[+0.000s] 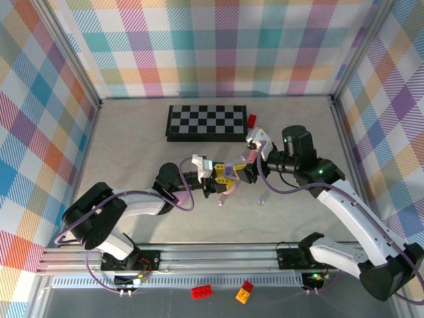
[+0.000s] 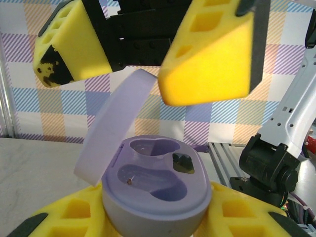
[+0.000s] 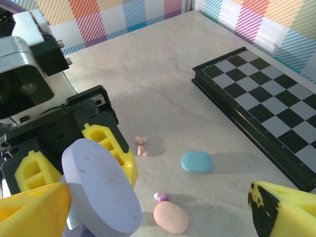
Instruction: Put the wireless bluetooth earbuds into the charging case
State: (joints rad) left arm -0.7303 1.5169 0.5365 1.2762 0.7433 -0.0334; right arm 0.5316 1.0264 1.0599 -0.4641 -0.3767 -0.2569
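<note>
Clamping lilac case [image 2: 158, 197], left pincer [image 1: 222, 177] facing wide right pincer [image 1: 244, 169].

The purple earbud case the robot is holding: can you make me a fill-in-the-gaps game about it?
1. The left gripper clamps the lilac oval plastic charging case, whose hinged lid stands ____.
2. Both earbud wells inside it are ____.
3. The right gripper, yellow foam pads wide apart, holds ____.
4. The closed oval plastic case nearest the black-and-white folded chessboard is coloured ____.
Missing words: open, empty, nothing, blue.
</note>
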